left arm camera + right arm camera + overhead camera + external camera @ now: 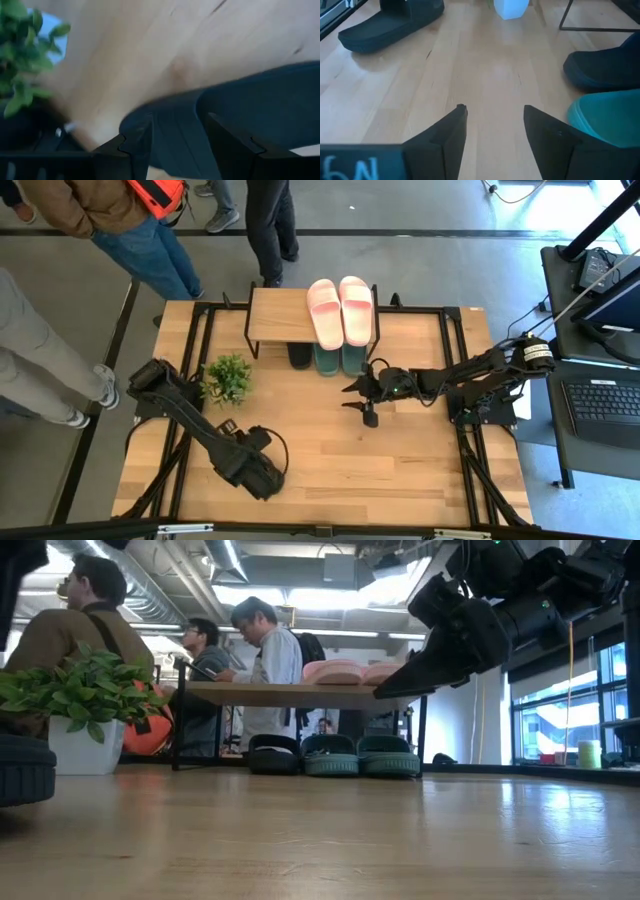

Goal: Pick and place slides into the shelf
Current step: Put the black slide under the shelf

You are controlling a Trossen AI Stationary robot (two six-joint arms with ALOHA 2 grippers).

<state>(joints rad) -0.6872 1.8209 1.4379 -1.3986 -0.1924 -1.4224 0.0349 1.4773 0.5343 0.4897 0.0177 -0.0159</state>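
From above, the right gripper (366,398) hangs spread and empty in front of the shelf (280,314) at the table's (400,470) far edge; pink slides (340,309) lie on top, green slides (340,361) and one black slide (299,357) mostly hidden beneath. The left gripper (262,477) sits near the front edge over another black slide (268,481), largely covered.

Left wrist: fingers (135,145) straddle that dark slide (250,110); whether they grip is unclear.

Right wrist: fingers (450,135) apart, holding nothing.
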